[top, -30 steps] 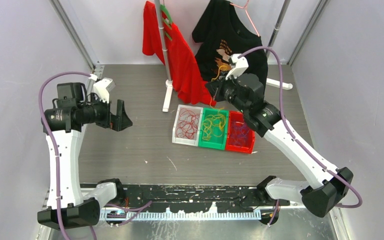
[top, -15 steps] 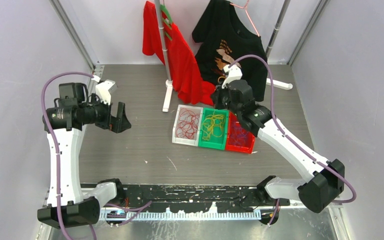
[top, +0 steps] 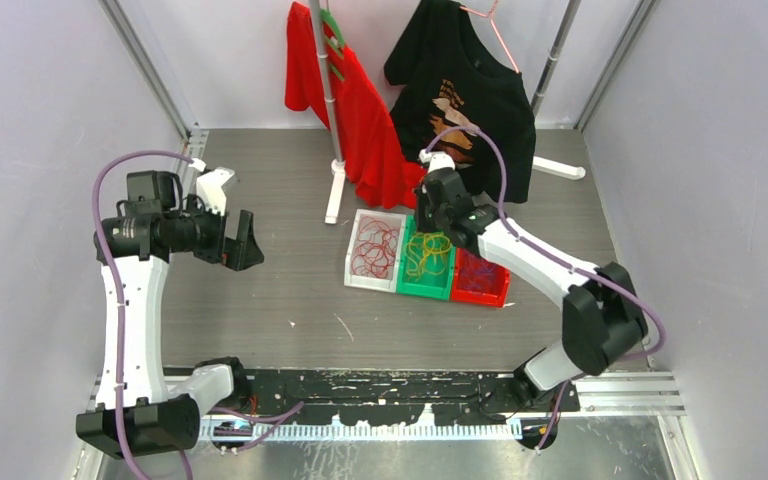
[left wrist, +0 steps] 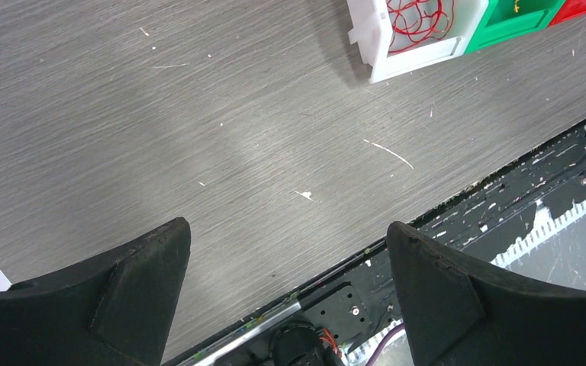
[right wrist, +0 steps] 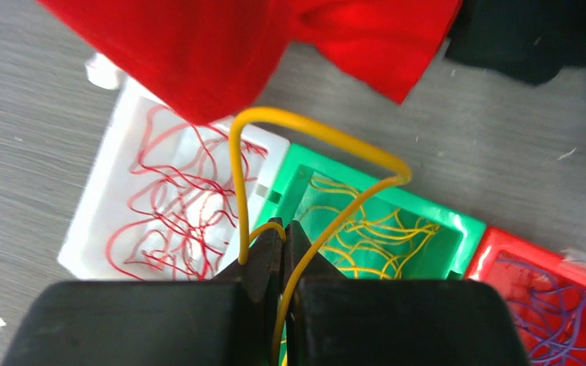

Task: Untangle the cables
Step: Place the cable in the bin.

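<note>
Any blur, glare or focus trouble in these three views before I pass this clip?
Top external: evenly lit and sharp, shadows soft. Left wrist: table grain crisp, with a faint pale sheen mid-frame; the open left pincer is dark, little detail. Right wrist: red shirt near the lens is soft, and the yellow cable held in the shut right pincer is slightly soft too.

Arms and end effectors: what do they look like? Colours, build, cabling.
Both the left arm and right arm have white links, black joint housings and black bases. A lilac hose loops along each. The left end effector and right end effector each have two matte black, wedge-shaped fingers. No markings visible.
</note>
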`<action>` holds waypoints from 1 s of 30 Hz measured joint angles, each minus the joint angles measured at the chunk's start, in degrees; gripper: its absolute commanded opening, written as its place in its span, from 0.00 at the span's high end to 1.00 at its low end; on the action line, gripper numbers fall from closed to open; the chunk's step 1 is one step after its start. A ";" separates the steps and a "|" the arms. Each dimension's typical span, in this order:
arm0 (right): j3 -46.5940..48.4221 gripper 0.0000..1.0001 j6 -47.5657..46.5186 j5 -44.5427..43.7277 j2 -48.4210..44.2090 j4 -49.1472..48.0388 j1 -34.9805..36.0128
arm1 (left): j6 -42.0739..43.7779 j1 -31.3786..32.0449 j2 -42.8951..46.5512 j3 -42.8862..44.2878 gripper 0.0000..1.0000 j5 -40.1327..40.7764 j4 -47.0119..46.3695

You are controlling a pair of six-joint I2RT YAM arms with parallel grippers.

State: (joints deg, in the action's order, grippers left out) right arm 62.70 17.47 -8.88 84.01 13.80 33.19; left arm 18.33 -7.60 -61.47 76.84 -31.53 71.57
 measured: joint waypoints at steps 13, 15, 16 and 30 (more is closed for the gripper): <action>-3.17 0.84 5.27 -1.99 10.45 1.29 0.00 | 0.07 0.00 0.00 -0.26 0.01 0.07 -2.05; -3.17 0.74 5.57 -2.21 10.78 1.86 0.00 | 0.09 -0.02 0.00 -0.28 0.00 0.09 -2.25; -3.17 0.66 5.70 -2.23 10.78 2.23 0.00 | 0.09 0.00 0.00 -0.31 0.01 0.07 -2.32; 1.33 0.36 4.66 -1.01 2.43 11.63 0.00 | 0.11 0.00 -0.02 -0.22 0.00 -0.02 -2.34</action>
State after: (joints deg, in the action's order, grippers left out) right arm 64.03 22.13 -9.89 86.43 25.43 33.19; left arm 18.44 -7.60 -61.49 76.62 -31.55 69.23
